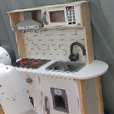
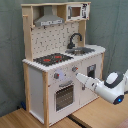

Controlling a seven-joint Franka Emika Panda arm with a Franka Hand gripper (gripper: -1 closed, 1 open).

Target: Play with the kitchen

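Observation:
The kitchen [image 1: 57, 48] stands tall, white and light wood, in both exterior views [image 2: 37, 80]. It has a black-red stovetop [image 2: 52, 59], a black faucet [image 2: 75, 39] over the sink [image 2: 82, 50], a grey hood [image 2: 49, 19] and a microwave [image 2: 75, 11]. In the second exterior view my gripper [image 2: 79, 76] points at the kitchen's front, just below a knob [image 2: 74, 69] and right of the windowed oven door [image 2: 64, 95]. In the first exterior view my white arm [image 1: 11, 93] covers the oven side and hides the gripper.
The kitchen stands on a wooden floor of boards [image 2: 30, 120] in front of a grey-green curtain [image 2: 115, 30]. A white cupboard door with a dark panel [image 1: 59, 99] sits under the sink. My arm reaches in from the second exterior view's right.

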